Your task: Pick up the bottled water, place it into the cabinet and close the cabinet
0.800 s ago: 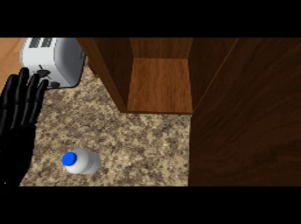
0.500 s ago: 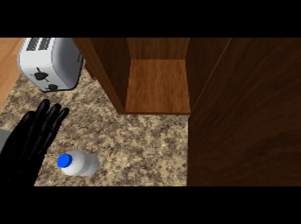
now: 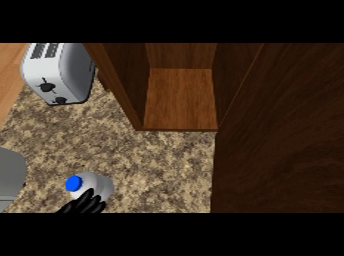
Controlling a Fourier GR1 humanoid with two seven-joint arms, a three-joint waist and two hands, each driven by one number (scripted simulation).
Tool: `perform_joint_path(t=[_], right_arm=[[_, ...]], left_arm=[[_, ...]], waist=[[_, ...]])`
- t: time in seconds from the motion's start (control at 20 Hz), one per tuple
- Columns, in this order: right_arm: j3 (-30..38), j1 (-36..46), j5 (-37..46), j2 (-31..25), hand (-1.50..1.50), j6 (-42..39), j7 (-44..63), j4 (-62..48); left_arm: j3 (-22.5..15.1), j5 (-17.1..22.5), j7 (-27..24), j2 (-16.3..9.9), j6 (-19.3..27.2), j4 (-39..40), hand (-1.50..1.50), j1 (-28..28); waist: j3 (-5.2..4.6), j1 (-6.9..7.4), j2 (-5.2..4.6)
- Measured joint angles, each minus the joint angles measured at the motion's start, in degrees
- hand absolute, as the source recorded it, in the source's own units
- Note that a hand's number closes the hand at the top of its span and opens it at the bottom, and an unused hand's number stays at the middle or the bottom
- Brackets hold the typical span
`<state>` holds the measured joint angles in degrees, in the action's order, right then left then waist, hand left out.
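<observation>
At the lower left of the granite counter (image 3: 160, 150) stands the bottle (image 3: 94, 186), upright, its blue cap (image 3: 74, 183) facing the head view. One black hand (image 3: 83, 206) shows at the bottom edge, fingertips touching or overlapping the bottle's near side; a grey object shows at the left. Which hand this is cannot be settled from the frame; its position suggests the left. Only fingertips are visible, so whether they lie apart, together or clamped on the bottle cannot be told. The other hand is absent from view. The cabinet (image 3: 179, 95) stands well apart from the bottle, up and to the right, its wooden shelf bare and exposed. A large dark panel (image 3: 289, 135) fills the right side and is judged to be the open door. A toaster (image 3: 57, 72) sits at upper left, beside the cabinet's left wall. Judgement: the step in hand is the grasp. It calls for the fingers to wrap the bottle's body below the cap, thumb opposed, with the bottle kept upright before any lift, and a path clearing the cabinet's left wall. The bottle's lower body, the palm and the door's hinge are hidden or cut off.
</observation>
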<state>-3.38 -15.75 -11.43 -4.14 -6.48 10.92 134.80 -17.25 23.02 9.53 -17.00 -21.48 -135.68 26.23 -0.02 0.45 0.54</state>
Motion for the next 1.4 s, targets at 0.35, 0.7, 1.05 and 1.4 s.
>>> perform_joint_path(t=[0.35,0.7,1.05,1.4], right_arm=[[1.0,-5.2,-1.3,-1.4,-1.5,-1.7,1.7,3.5],[1.2,-7.2,-1.5,-1.4,-1.5,-2.7,1.2,3.9],[1.8,-8.8,-1.8,-1.6,-1.5,-3.7,0.3,4.1],[2.5,-10.2,-2.2,-1.5,-1.5,-4.6,-0.6,4.2]], left_arm=[[1.8,1.3,-1.8,-4.4,-4.1,-0.9,-1.5,9.4],[2.9,1.9,-5.4,-6.3,-6.3,-1.1,-1.5,15.5],[6.0,2.5,-10.5,-8.6,-9.5,-1.0,-1.5,21.4],[10.4,3.0,-14.8,-9.4,-9.9,-0.6,-1.5,25.5]], waist=[[0.03,0.11,0.09],[0.07,0.14,0.16],[0.09,0.12,0.19],[0.11,-0.28,0.08]])
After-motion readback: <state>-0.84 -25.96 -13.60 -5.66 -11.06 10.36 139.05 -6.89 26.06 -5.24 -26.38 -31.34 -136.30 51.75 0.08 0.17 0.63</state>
